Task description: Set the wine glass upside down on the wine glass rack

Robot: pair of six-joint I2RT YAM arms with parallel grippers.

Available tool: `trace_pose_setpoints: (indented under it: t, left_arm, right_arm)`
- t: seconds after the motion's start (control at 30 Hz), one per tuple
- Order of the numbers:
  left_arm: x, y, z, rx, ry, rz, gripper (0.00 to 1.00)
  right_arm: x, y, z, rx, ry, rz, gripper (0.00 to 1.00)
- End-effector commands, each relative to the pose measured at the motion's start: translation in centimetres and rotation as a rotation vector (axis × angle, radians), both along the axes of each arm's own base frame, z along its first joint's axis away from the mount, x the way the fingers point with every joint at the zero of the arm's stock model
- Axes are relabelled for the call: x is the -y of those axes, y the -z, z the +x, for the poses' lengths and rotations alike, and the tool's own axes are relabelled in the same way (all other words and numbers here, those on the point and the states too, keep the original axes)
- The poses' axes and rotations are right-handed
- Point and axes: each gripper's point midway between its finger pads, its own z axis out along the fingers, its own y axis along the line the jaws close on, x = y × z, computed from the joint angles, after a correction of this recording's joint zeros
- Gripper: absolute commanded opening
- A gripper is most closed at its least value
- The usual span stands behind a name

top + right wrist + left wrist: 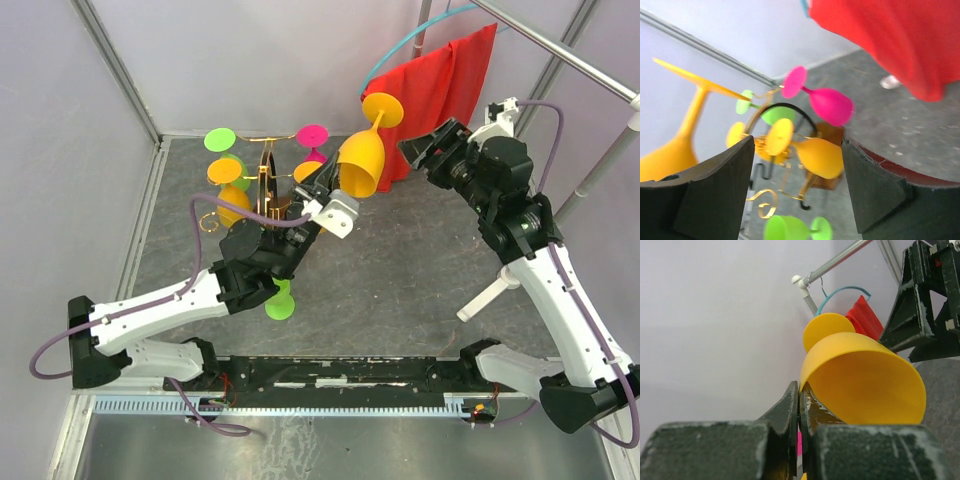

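left gripper (799, 392) pinching rim of yellow plastic wine glass (362, 160), foot up | right gripper (413, 148) spread | near gold-wire wooden rack (268, 178)

Top external: above and behind the arms, looking down on everything.
Left wrist: very close to the wine glass (865, 385), looking upward.
Right wrist: facing the wine glass rack (763, 202).
Shared: the glass, in all three views.

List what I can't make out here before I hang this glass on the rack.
1. Free arms on the rack: in the top view, hung glasses and the left hand cover them; the right wrist view is blurred.
2. Rack base: top view, behind the left hand.
3. Green glass: top view, mostly under the left arm.
4. Yellow glass stem: left wrist view, behind its own bowl.
5. Rack: outside the left wrist frame.
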Motion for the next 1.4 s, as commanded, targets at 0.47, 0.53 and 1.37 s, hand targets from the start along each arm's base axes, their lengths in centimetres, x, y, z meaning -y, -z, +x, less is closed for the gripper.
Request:
trace_pose_setpoints:
  t: [0.47,0.53,1.37]
  left_arm:
    - [-3.8,-4.5,-2.6,0.165,0.057,-0.321,0.03]
    - [-3.6,-4.4,-2.6,0.160,0.066,-0.331,0.03]
    - [-2.2,-3.9,-1.5,0.147,0.039,-0.382,0.03]
  right_arm:
    - [-5.8,-13.3,-2.0,0.238,-0.355,0.729,0.76]
    - [-6.3,-14.0,-2.2,0.251,-0.398,0.750,0.76]
    - [-9.2,-15.1,-3.4,0.300,-0.538,0.770,0.40]
